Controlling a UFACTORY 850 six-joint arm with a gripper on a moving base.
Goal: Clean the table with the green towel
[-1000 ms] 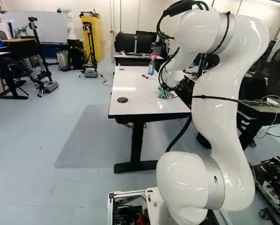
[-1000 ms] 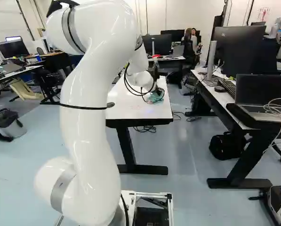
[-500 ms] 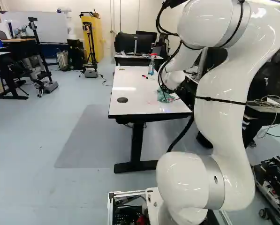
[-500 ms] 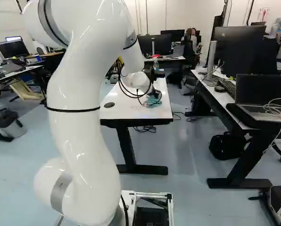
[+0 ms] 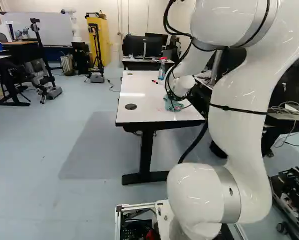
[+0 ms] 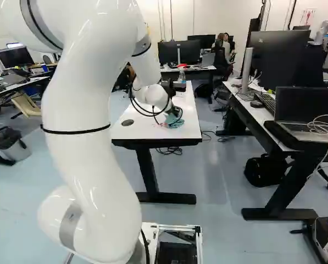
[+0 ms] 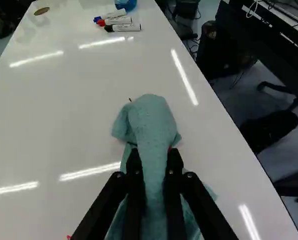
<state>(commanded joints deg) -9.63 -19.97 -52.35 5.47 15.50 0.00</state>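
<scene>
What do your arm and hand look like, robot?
My arm is shiny white, with big rounded joints and silvery-grey bands. A thin black strap goes round it, and black cables loop near its far end. My hand is black, with two slim fingers.

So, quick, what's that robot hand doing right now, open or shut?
The black fingers: closed, holding the green towel pinched between them.

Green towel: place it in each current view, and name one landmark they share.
Left base view: green towel just right of centre, on the white tabletop.
Right base view: close to centre.
Wrist view: held in the gripper, its end jutting ahead.
Shared landmark: that white tabletop.
</scene>
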